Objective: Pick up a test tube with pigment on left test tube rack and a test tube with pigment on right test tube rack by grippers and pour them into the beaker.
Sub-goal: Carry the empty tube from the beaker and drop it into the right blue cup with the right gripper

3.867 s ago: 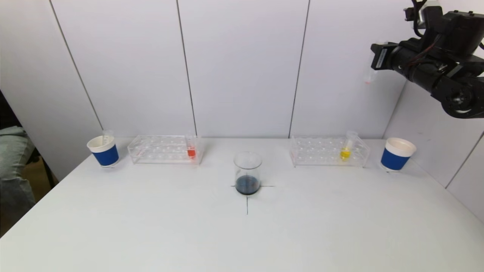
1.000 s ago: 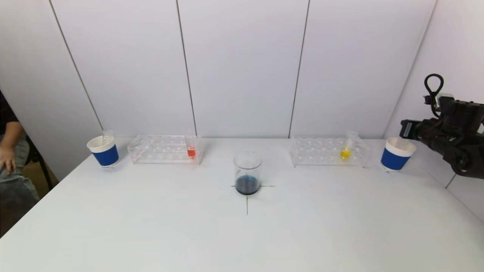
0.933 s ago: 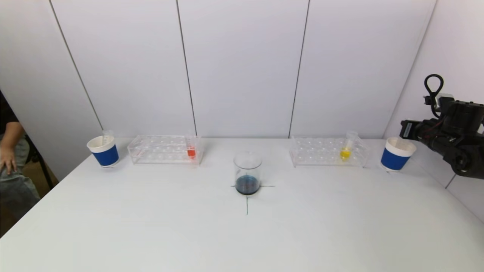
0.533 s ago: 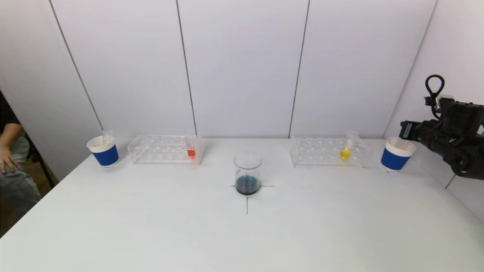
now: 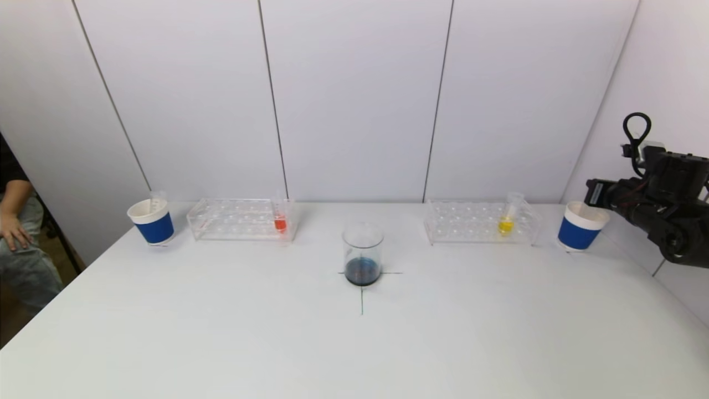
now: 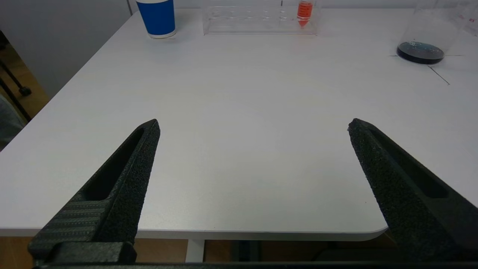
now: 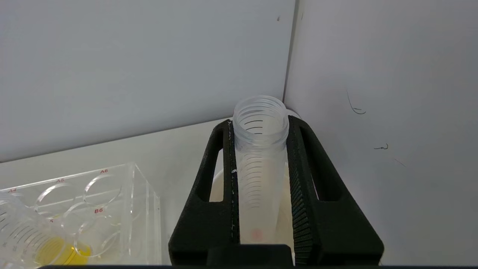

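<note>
The glass beaker (image 5: 363, 254) stands mid-table with dark blue liquid in its bottom. A tube of orange-red pigment (image 5: 280, 216) stands in the left test tube rack (image 5: 241, 219), and a tube of yellow pigment (image 5: 507, 219) leans in the right test tube rack (image 5: 481, 221). My right gripper (image 7: 260, 123) is shut on a clear, emptied test tube (image 7: 260, 160), held just over the right blue paper cup (image 5: 581, 226). My left gripper (image 6: 254, 125) is open and empty above the table's near edge, far from the orange-red tube (image 6: 304, 11).
A second blue paper cup (image 5: 152, 221) at the far left holds an empty tube (image 5: 157, 200). White wall panels close the back and right side, close to my right arm (image 5: 659, 213). A person (image 5: 16, 244) is at the left table edge.
My right arm came down from high at the upper right to the right cup, still gripping the empty tube, and sank slightly in the last second. The person's hand shifted.
</note>
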You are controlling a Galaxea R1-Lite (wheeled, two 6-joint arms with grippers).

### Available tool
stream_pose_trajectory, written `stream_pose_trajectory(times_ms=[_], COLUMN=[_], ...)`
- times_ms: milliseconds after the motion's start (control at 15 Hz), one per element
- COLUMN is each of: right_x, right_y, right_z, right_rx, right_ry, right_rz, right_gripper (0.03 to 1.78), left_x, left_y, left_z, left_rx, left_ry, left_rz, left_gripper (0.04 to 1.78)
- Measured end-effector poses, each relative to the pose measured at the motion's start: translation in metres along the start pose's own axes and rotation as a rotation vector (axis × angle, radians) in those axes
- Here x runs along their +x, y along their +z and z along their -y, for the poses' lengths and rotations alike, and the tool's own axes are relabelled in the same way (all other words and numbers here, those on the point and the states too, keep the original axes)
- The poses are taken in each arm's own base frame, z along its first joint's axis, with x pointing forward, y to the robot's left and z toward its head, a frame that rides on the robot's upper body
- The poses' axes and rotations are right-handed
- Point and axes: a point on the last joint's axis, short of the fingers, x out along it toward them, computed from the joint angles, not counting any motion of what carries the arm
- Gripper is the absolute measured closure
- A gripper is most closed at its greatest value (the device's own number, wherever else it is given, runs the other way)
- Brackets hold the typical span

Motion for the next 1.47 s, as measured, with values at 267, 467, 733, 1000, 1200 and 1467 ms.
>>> stream_pose_trajectory(times_ms=[267, 467, 733, 1000, 1200, 1467], right_x=[0.0004, 0.0007, 0.0009, 0.0009, 0.0008, -0.0002], right_y=[-0.0020, -0.0031, -0.0035, -0.0057, -0.0064, -0.0085], right_z=[0.0012, 0.0023, 0.0027, 0.0028, 0.0028, 0.0027], right_rx=[0.001, 0.001, 0.001, 0.001, 0.001, 0.001], right_ry=[-0.003, -0.005, -0.006, -0.007, -0.007, -0.002], right_rz=[-0.003, -0.006, -0.007, -0.014, -0.017, -0.015], right_gripper=[1.36, 1.36, 1.36, 1.36, 1.36, 1.35], left_x=[0.0000, 0.0000, 0.0000, 0.0000, 0.0000, 0.0000], left_y=[0.0000, 0.0000, 0.0001, 0.0000, 0.0000, 0.0000], left_z=[0.0000, 0.0000, 0.0000, 0.0000, 0.0000, 0.0000], left_rx=[0.000, 0.000, 0.000, 0.000, 0.000, 0.000], left_ry=[0.001, 0.001, 0.001, 0.000, 0.000, 0.001], left_rz=[0.000, 0.000, 0.001, 0.000, 0.001, 0.000], left_gripper=[0.06, 0.06, 0.06, 0.06, 0.06, 0.06])
